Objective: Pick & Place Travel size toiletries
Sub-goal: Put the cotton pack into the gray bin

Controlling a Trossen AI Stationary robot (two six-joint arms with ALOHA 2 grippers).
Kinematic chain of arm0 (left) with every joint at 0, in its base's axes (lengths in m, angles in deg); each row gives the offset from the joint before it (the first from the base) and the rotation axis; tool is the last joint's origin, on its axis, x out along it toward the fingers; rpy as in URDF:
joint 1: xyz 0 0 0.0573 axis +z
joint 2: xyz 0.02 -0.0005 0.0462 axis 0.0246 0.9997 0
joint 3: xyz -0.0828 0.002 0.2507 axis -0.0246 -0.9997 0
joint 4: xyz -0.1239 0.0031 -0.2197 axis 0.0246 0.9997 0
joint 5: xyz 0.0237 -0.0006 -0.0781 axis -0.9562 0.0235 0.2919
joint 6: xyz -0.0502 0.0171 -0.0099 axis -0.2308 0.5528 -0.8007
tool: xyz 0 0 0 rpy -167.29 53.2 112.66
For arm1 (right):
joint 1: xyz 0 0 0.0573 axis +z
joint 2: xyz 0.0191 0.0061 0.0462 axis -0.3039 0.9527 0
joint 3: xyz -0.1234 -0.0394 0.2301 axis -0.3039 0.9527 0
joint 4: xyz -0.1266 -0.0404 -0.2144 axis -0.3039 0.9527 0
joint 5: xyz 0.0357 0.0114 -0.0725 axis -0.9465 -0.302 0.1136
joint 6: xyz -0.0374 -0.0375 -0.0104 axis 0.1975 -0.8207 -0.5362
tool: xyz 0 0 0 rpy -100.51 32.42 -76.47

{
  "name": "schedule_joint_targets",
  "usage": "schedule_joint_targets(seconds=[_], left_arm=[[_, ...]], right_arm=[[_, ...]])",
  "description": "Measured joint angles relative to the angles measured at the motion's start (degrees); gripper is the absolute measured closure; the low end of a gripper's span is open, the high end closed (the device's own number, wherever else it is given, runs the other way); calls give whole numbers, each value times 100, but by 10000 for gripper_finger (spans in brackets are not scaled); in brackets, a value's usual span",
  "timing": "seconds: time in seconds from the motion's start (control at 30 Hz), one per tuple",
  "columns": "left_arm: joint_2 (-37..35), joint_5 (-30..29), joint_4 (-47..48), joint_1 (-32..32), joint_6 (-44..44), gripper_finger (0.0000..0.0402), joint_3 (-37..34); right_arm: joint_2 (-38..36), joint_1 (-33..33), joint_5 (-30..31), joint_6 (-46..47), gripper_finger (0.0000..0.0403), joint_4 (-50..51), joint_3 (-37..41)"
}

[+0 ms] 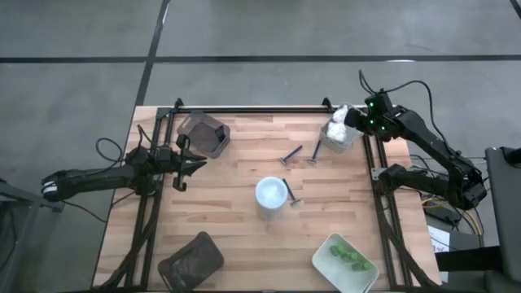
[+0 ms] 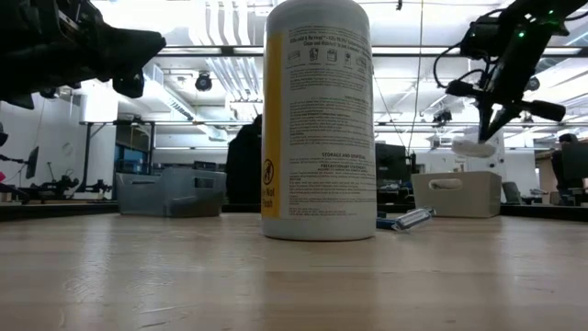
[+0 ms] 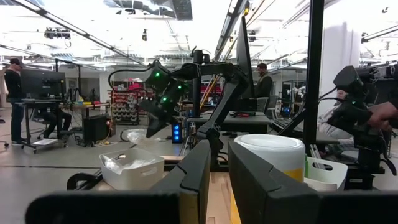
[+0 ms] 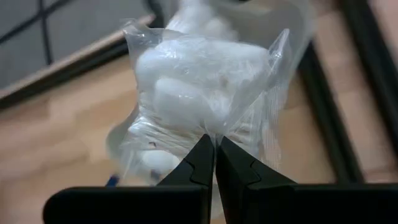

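Wooden table (image 1: 244, 155) carries your bottle (image 1: 271, 194) at its centre. Your right gripper (image 4: 216, 149) pinches a white packet (image 4: 205, 93) above the pale tray (image 1: 338, 134) at the far right corner. Your left gripper (image 1: 186, 163) waits at the left edge, fingers narrowly parted.

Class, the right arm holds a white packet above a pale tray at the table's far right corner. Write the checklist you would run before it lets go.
1. Right gripper shut on white packet: ok.
2. Packet over pale tray: ok, high view.
3. Packet clear of the tray rim: cannot tell.
4. Room left in the tray: cannot tell.
5. Left gripper far away, near the dark tray: ok.
6. Razors outside the drop path: ok.
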Motion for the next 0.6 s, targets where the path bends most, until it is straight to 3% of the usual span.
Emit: schedule_joint_targets(seconds=[0.13, 0.33, 0.6], left_arm=[[0, -37, 43, 0, 0, 339, 0], [-2, -51, 55, 0, 0, 339, 0], [-2, -48, 73, 0, 0, 339, 0]], right_arm=[[1, -2, 414, 373, 394, 4, 7], [210, -2, 442, 868, 394, -295, 9], [628, -1, 443, 606, 361, -414, 11]])
